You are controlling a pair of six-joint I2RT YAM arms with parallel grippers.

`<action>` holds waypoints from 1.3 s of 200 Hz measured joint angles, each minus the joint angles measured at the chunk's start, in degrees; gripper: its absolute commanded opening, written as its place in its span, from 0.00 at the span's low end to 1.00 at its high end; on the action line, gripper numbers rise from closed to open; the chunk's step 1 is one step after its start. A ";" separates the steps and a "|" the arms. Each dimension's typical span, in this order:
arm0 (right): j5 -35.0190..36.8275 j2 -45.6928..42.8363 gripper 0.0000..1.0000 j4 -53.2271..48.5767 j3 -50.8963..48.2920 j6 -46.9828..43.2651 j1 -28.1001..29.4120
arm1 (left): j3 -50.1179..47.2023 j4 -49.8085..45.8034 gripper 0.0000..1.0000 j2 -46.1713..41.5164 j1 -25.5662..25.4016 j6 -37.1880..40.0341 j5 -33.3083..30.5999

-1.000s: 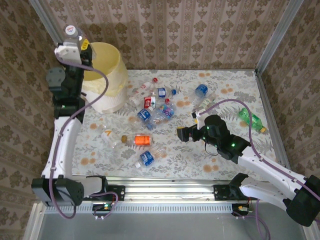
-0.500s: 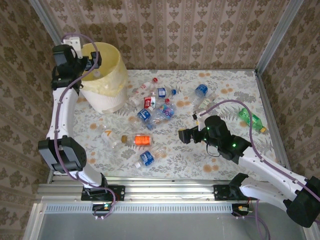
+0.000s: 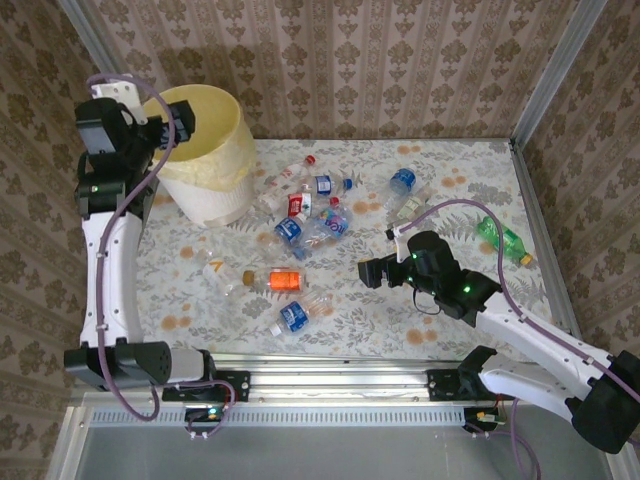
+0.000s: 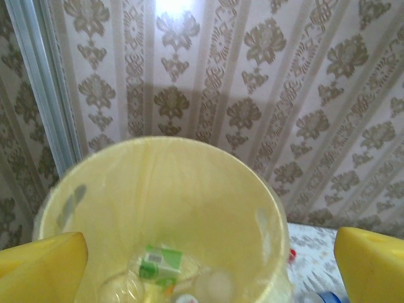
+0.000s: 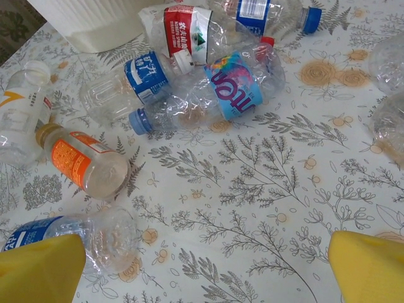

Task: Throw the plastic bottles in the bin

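Both your claws are spread wide and empty: the left over the bin, the right over the bench.

Your left claw (image 4: 205,268) hangs above the bin (image 4: 158,142) with its yellow fingers far apart and nothing between them. A green-labelled bottle (image 4: 158,262) and a few clear ones lie in the yellow liner. Your right claw (image 5: 205,271) hovers well above the flowered bench (image 5: 252,208), fingers apart and gripping nothing. Ahead of it lie an orange-labelled bottle (image 5: 85,163) and the plastic bottles (image 3: 310,225) clustered near the bin's base. A green bottle (image 3: 503,240) lies well apart near the bench's right edge.
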 measured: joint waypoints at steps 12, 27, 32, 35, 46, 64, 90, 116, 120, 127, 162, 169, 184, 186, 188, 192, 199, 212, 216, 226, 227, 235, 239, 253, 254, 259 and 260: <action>0.00 0.02 1.00 -0.02 0.00 0.15 -0.02 | -1.40 -2.10 1.00 -1.22 -1.11 -0.70 -0.46; 0.00 0.02 1.00 -0.04 0.00 0.24 -0.02 | -3.78 -4.55 1.00 -2.67 -2.56 -1.33 -0.61; 0.00 0.02 1.00 -0.04 0.00 0.37 -0.02 | -4.70 -5.33 1.00 -3.13 -2.91 -1.57 -0.48; 0.00 0.00 1.00 -0.04 0.00 0.42 -0.02 | -5.29 -5.75 1.00 -3.45 -3.13 -1.75 -0.46; 0.02 0.00 1.00 -0.04 0.00 0.83 -0.09 | -7.78 -7.67 1.00 -4.81 -3.85 -2.54 -0.13; 0.02 0.02 1.00 0.00 -0.04 1.22 -0.26 | -12.31 -10.40 1.00 -7.50 -4.98 -4.04 0.20; 0.02 0.24 1.00 0.00 -0.50 1.46 -0.42 | -19.87 -13.79 1.00 -12.92 -6.82 -6.88 0.57; 0.02 1.11 1.00 0.00 -0.50 1.51 -0.59 | -27.30 -17.40 1.00 -17.53 -7.15 -9.35 0.92; 0.02 1.16 1.00 0.00 -0.50 1.51 -0.61 | -28.28 -17.99 1.00 -17.88 -7.15 -9.66 0.79; 0.02 1.18 1.00 0.00 -0.50 1.53 -0.61 | -29.79 -18.67 1.00 -18.25 -7.13 -10.01 0.61; 0.04 1.07 1.00 0.00 -0.70 1.70 -0.61 | -38.73 -19.71 1.00 -18.99 -5.81 -12.96 0.81; 0.04 0.98 1.00 0.00 -0.87 1.73 -0.61 | -40.41 -19.63 1.00 -18.99 -5.20 -13.64 1.05; 0.04 0.48 1.00 0.00 -1.60 1.99 -0.68 | -43.76 -18.99 0.99 -18.80 -3.61 -15.02 1.92; 0.04 0.44 1.00 -0.02 -1.66 2.03 -0.70 | -44.22 -18.82 0.99 -18.73 -3.39 -15.17 2.08; 0.04 0.35 1.00 -0.02 -1.75 2.14 -0.76 | -44.68 -18.58 0.99 -18.62 -3.13 -15.41 2.27; 0.04 0.22 1.00 -0.02 -1.95 2.29 -0.79 | -45.55 -18.05 0.99 -18.47 -2.67 -15.69 2.71; 0.04 0.00 1.00 -0.02 -2.19 2.40 -0.87 | -47.08 -17.11 0.99 -17.97 -1.84 -16.28 3.61; 0.17 -0.37 1.00 -0.07 -2.51 2.58 -0.98 | -49.37 -15.50 0.99 -16.74 -0.83 -17.20 4.63; 0.20 -0.46 1.00 -0.07 -2.58 2.62 -1.03 | -49.96 -14.99 0.98 -16.33 -0.61 -17.44 4.76; 0.24 -0.66 1.00 -0.07 -2.64 2.75 -1.09 | -51.45 -13.81 0.98 -15.43 -0.35 -18.01 5.16; 0.24 -0.66 1.00 -0.07 -2.64 2.75 -1.11 | -51.60 -13.70 0.98 -15.30 -0.31 -18.08 5.22; 0.24 -0.76 1.00 -0.04 -2.64 2.75 -1.14 | -52.50 -12.87 0.98 -14.69 -0.24 -18.40 5.33; 0.24 -0.79 1.00 -0.04 -2.64 2.78 -1.14 | -52.81 -12.52 0.98 -14.49 -0.24 -18.49 5.31; 0.26 -0.81 1.00 -0.04 -2.64 2.78 -1.16 | -53.79 -11.15 0.98 -13.57 -0.20 -18.71 5.11; 0.24 -0.81 1.00 -0.04 -2.64 2.78 -1.16 | -53.83 -11.08 0.98 -13.51 -0.20 -18.71 5.11; 0.24 -0.81 1.00 -0.07 -2.64 2.78 -1.14 | -54.10 -10.56 0.98 -13.25 -0.20 -18.73 4.92; 0.24 -0.81 1.00 -0.04 -2.64 2.78 -1.16 | -54.18 -10.40 0.98 -13.16 -0.20 -18.73 4.87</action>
